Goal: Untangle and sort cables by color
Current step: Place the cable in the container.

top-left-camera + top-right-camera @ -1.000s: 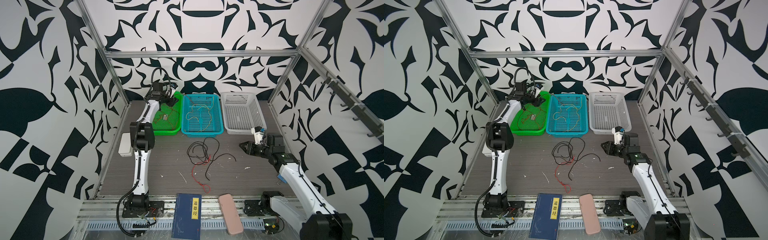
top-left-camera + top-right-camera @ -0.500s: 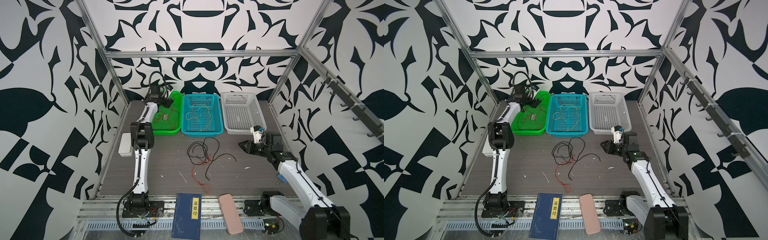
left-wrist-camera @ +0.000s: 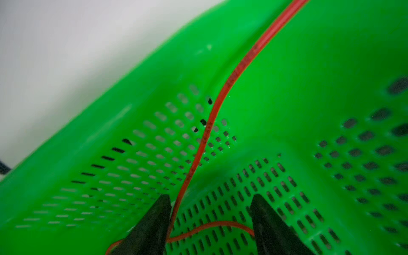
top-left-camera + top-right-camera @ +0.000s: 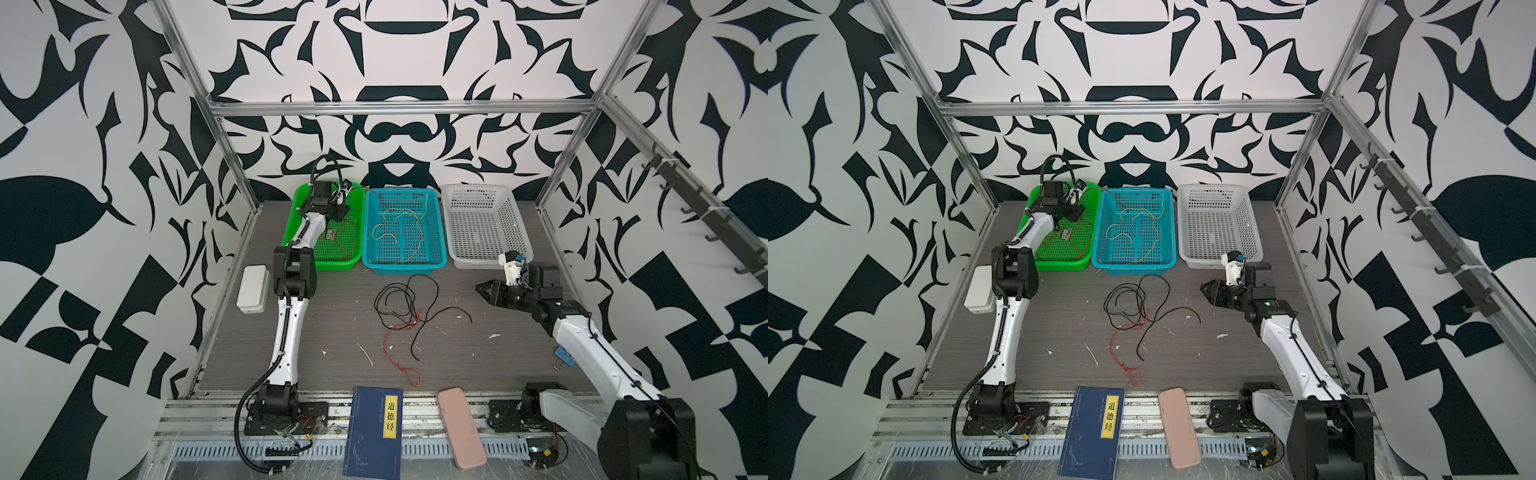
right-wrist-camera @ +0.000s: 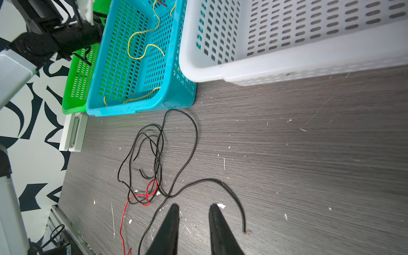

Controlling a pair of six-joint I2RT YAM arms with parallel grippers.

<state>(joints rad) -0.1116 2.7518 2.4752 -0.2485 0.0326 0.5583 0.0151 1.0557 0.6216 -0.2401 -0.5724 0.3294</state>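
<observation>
Cables in black make a loose tangle on the counter at the middle of both top views, just below the blue basket. A red cable is caught in the lower edge of that tangle. From there it trails toward the bottom of the frame and ends in a small loop near the blue book and the pink case.

Pale yellow cables curl inside the blue basket. The green basket stands just left of it and the white basket just right.

We see the left gripper reaching down into the far end of the green basket, upper left of centre. In the left wrist view its fingers stand wide apart. A second red cable runs up the basket wall and passes between them, lying along the inner edge of one finger without being pinched. The gripper has hold of nothing.

The right gripper is at the right of the frame, level with the tangle and pointing toward it, but well apart from it. In the right wrist view its fingers are parted a little with only bare counter between them. The free end of one black cable lies near them, untouched. We cannot tell whether the fingertips touch the counter. A white box lies at the left edge of the counter.
</observation>
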